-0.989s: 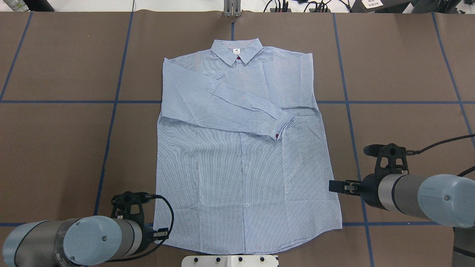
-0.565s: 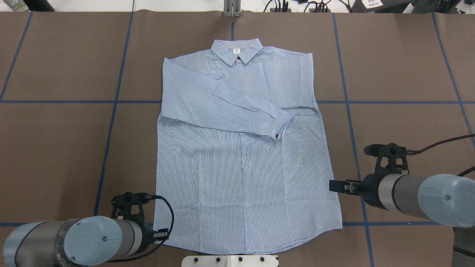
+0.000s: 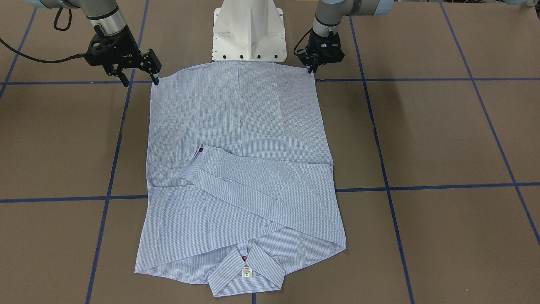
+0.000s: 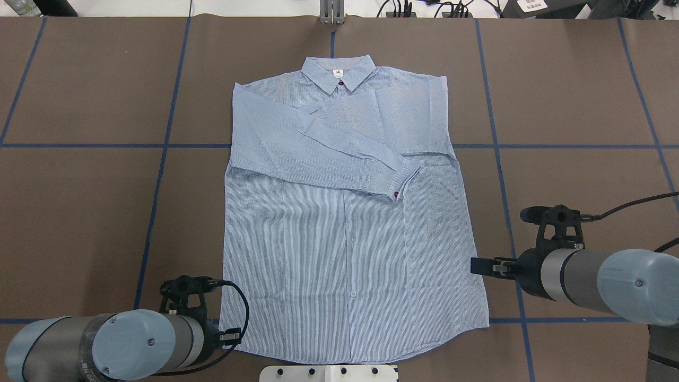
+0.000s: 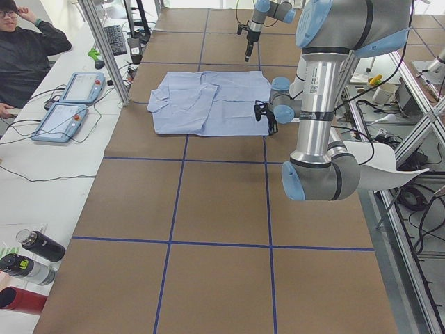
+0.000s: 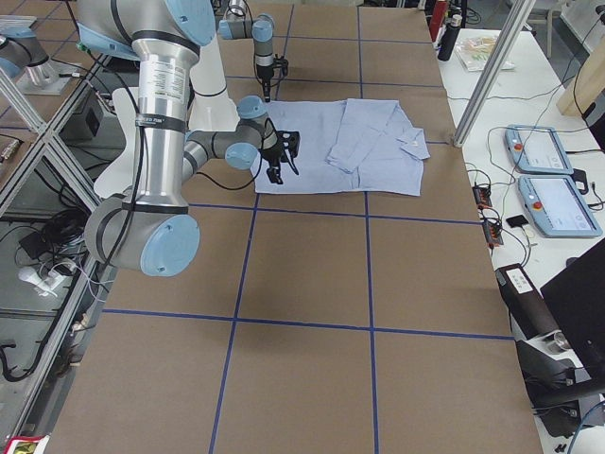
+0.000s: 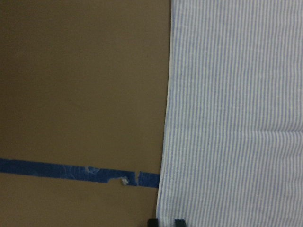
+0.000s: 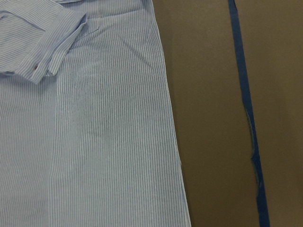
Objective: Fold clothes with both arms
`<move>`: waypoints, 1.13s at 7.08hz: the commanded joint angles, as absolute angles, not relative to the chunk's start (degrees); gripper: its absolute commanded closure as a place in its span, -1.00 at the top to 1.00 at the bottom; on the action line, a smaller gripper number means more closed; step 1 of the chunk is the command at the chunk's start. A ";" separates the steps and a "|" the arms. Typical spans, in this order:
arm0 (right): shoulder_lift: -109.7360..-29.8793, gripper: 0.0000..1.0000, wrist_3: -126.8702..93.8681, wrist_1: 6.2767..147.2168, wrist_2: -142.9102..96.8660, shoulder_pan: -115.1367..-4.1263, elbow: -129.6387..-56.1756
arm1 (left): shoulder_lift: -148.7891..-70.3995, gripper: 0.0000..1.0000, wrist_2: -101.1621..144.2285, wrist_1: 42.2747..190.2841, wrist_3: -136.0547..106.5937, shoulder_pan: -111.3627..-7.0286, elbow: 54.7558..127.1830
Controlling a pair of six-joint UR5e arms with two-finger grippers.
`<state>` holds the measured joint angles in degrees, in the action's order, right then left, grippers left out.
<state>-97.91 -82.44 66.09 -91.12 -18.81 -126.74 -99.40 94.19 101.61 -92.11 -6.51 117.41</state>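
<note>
Shirt (image 4: 345,254): lay flat on table (image 4: 79,201), collar (image 4: 338,74) away from base (image 3: 249,29), hem toward it; sleeve (image 4: 339,154) crossed over chest. Left gripper (image 3: 312,69) was at left hem corner; right gripper (image 3: 141,79) beside right edge.

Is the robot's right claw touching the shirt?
Cannot tell. The front-facing view shows the open right claw at a corner of the shirt, but neither contact nor gap is plain.

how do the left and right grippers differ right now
The left gripper is at the shirt's hem corner, fingers nearly together, grip unclear; the right gripper is by the opposite side edge, fingers wide apart. Left wrist view is tight on cloth, right's shows more, so the right gripper probably sits higher. Both are black.
</note>
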 commanded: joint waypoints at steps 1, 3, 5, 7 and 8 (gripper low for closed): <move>-97.91 1.00 -82.44 66.09 -91.06 -18.81 -126.74 | -99.32 -0.57 94.13 101.60 -92.11 -6.50 117.42; -98.17 1.00 -82.44 66.09 -91.14 -18.72 -126.65 | -99.32 -0.79 94.13 101.60 -92.11 -6.50 117.42; -98.87 1.00 -82.44 66.09 -91.06 -18.72 -126.65 | -99.32 -1.00 94.13 101.60 -92.11 -6.59 117.68; -101.41 1.00 -82.79 65.05 -91.14 -18.46 -126.56 | -99.32 -1.00 94.13 101.60 -92.11 -6.59 117.86; -102.99 1.00 -86.71 60.51 -90.97 -17.50 -125.78 | -99.49 -1.00 94.13 101.60 -92.11 -6.50 118.04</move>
<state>-101.24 -83.63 64.27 -91.08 -18.29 -126.40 -99.36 94.13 101.60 -92.11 -6.57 117.86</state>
